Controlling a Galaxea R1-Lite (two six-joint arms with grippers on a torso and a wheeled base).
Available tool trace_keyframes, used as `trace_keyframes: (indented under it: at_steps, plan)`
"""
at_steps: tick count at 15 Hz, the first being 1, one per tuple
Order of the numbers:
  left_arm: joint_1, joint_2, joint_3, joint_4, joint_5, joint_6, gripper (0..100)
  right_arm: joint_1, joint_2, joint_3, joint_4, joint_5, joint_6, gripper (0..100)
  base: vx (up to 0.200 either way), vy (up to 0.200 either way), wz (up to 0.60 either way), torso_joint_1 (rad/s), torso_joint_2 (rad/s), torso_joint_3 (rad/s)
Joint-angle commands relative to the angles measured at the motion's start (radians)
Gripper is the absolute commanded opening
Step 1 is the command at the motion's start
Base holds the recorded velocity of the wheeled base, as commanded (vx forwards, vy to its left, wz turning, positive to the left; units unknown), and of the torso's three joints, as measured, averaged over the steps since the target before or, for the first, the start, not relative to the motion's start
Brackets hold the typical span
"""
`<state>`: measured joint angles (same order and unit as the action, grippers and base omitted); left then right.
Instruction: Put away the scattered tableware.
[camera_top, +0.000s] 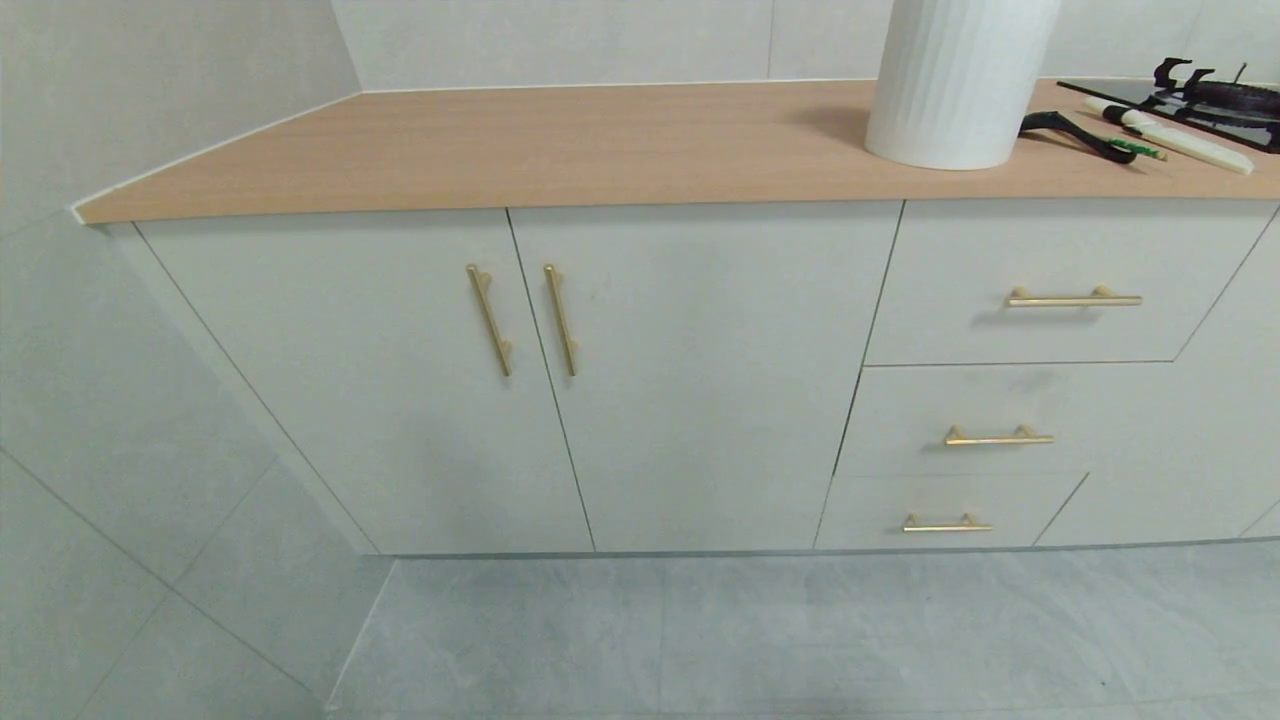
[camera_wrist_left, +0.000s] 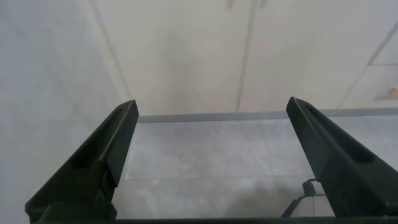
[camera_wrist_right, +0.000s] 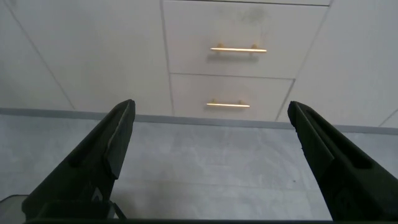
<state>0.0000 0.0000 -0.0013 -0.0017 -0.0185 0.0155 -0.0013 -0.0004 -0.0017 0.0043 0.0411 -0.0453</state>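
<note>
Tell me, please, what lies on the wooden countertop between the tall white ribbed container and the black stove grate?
In the head view, a black curved-handled utensil and a long cream-white knife-like tool lie there, side by side.

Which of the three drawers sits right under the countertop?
The top drawer, with the uppermost horizontal gold handle. It lies directly below the wooden countertop, beneath the white ribbed container; the middle drawer and bottom drawer stack under it.

knife right of vase on counter
</note>
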Motion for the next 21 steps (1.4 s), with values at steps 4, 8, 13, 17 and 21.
trace_keyframes:
  at_steps: [4, 8, 13, 17, 21]
  plan:
    - [-0.002, 0.002, 0.000, 0.000, 0.000, -0.003, 100, 0.000, 0.002, 0.000, 0.000, 0.000, -0.001, 100, 0.000, -0.200, 0.00, 0.001, 0.00, 0.004]
    - [0.000, 0.002, 0.001, 0.000, 0.000, -0.005, 100, 0.000, 0.002, 0.000, 0.000, 0.000, -0.001, 100, 0.000, -0.050, 0.00, 0.001, 0.00, 0.002]
    - [-0.002, 0.002, 0.000, 0.000, 0.000, -0.005, 100, 0.000, 0.002, 0.000, 0.000, 0.000, -0.001, 100, 0.000, 0.000, 0.00, 0.000, 0.00, 0.000]
    - [0.000, 0.002, 0.000, 0.000, 0.000, -0.005, 100, 0.000, 0.003, 0.000, 0.000, 0.000, -0.001, 100, 0.200, 0.000, 0.00, -0.003, 0.00, -0.001]
    - [0.000, 0.002, 0.000, 0.000, 0.000, -0.005, 100, 0.000, 0.003, 0.000, 0.000, 0.000, -0.001, 100, 0.200, 0.000, 0.00, 0.001, 0.00, 0.002]
